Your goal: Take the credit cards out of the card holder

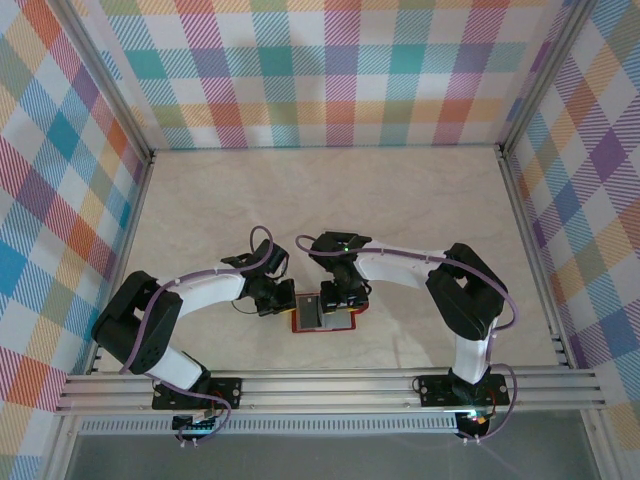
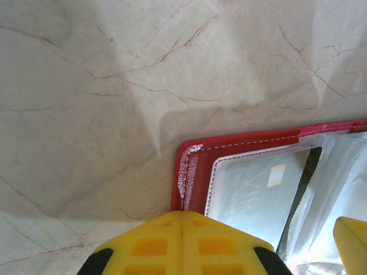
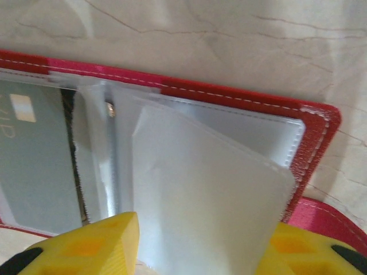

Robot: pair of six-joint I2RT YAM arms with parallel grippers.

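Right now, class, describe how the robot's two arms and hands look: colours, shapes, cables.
The left arm and right arm have white casings and black joints. A thin purple cable loops along each. The left hand and right hand are black, with blocky yellow fingers bearing square recesses.

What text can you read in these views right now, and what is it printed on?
"VIP": on the pale grey credit card, seen through a clear sleeve inside the red card holder.
Smaller print under it: too blurred to read.
Nothing else legible.
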